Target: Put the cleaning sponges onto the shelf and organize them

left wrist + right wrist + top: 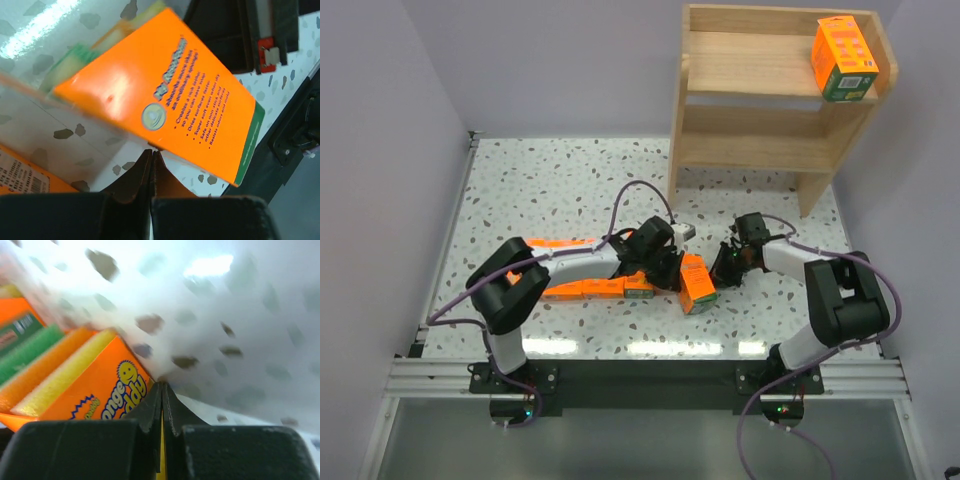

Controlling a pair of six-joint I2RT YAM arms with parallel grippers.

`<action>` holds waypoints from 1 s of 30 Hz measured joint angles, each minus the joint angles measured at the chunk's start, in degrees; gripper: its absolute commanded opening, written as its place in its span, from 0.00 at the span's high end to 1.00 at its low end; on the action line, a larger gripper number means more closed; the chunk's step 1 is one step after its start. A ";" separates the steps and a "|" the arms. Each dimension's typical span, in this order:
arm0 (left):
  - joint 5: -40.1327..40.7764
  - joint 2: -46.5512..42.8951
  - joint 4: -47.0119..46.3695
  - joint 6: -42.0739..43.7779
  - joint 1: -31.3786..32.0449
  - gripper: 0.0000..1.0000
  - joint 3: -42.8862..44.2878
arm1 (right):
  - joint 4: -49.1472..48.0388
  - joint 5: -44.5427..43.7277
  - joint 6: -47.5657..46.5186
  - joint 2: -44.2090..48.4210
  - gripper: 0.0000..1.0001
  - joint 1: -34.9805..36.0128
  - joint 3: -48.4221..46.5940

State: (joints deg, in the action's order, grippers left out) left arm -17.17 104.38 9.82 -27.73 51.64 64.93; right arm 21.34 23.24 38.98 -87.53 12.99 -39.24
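Note:
An orange sponge pack (697, 283) with a green end stands tilted on the table between my two grippers. My left gripper (667, 264) is shut, its tips (152, 152) touching the lower edge of this pack (165, 100). My right gripper (725, 268) is shut, its tips (162, 386) at the pack's corner. Another pack (843, 55) stands on the top tier of the wooden shelf (740, 140) at its right end. More packs (590, 289) lie in a row under my left arm, and one (555, 243) behind it.
The shelf stands at the far right of the speckled table (550, 180). The right gripper's black body (260, 30) shows close behind the pack in the left wrist view. Other packs (20, 340) lie to the left in the right wrist view.

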 measured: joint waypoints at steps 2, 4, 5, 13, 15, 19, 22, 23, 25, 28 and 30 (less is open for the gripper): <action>-0.09 -0.87 0.02 -0.85 0.44 1.00 -0.79 | -1.70 1.86 -1.51 -2.73 1.00 -0.17 -1.99; 0.00 -2.23 0.02 -1.90 1.33 1.00 -1.09 | -2.73 3.34 -2.67 -4.90 1.00 -0.20 -3.76; 0.07 -2.97 -0.11 -2.47 1.86 1.00 -1.09 | -2.82 3.61 -3.21 -5.70 1.00 -0.20 -4.68; 0.83 -7.43 -3.06 -4.66 4.15 1.00 0.31 | 7.63 -7.67 -5.38 -6.71 1.00 -0.17 -13.31; 0.98 -7.41 -2.91 -4.68 4.15 1.00 0.90 | 10.51 -12.09 -5.38 -6.69 1.00 -0.28 -15.06; 2.89 -7.50 -2.29 -4.74 4.26 1.00 1.22 | 14.58 -16.65 -6.91 -5.92 1.00 -0.39 -16.94; 5.70 -8.46 -0.13 -5.75 4.35 1.00 0.79 | 16.57 -16.63 -9.22 -5.86 1.00 -0.42 -18.51; 6.60 -9.29 0.52 -5.99 4.46 1.00 0.17 | 16.83 -16.44 -9.99 -5.86 1.00 -0.42 -18.75; 8.41 -11.50 2.03 -6.45 4.66 1.00 -1.44 | 17.07 -15.74 -11.26 -5.88 1.00 -0.42 -18.78; 10.43 -14.45 2.75 -7.54 5.40 1.00 -4.15 | 16.81 -12.83 -12.61 -5.95 1.00 -0.42 -18.25; 10.80 -15.15 2.71 -7.96 5.86 1.00 -5.42 | 16.06 -9.79 -13.38 -6.45 1.00 -0.42 -17.53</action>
State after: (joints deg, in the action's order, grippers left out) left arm -6.37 89.23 12.53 -35.68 57.49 59.51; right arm 37.41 13.45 25.61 -93.97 12.58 -56.77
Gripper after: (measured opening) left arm 0.015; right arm 0.007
